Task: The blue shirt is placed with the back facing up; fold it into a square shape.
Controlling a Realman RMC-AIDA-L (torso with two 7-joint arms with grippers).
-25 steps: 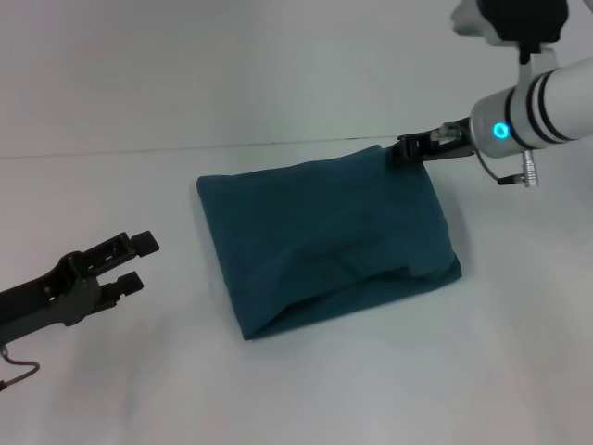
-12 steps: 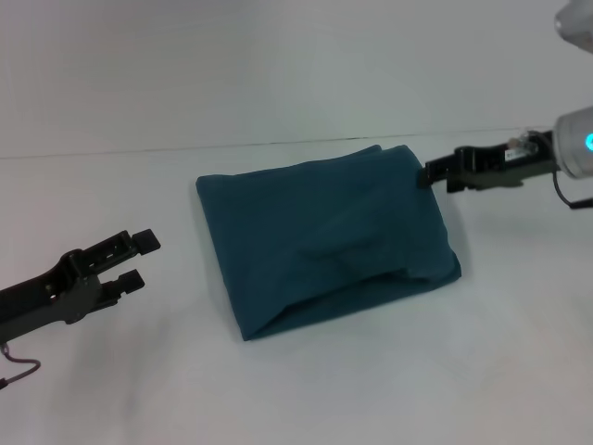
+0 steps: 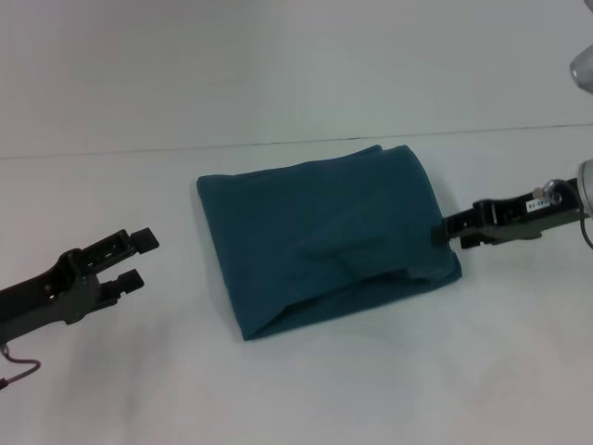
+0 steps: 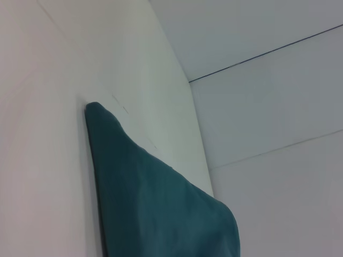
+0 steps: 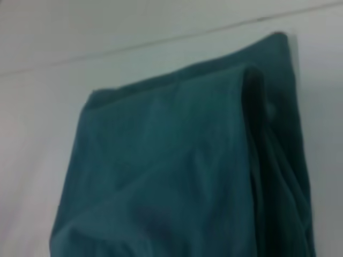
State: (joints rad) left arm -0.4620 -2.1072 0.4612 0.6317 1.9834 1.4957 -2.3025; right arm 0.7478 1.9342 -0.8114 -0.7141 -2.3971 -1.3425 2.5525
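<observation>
Right pincer (image 3: 441, 232) lower, beside blue shirt (image 3: 324, 236)

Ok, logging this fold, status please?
Left claw open, parked left of the blue shirt. Right claw at the shirt's right edge. Shirt folded into a rough square, flat on table. Nothing in the way.

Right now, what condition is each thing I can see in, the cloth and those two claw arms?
blue shirt: folded into a rough rectangle, flat on the white table, slightly rumpled, loose layered edge on its right side.
left gripper: jaws open, empty, off to the shirt's left, not touching it.
right gripper: at the shirt's right edge; its jaws are part open.
</observation>
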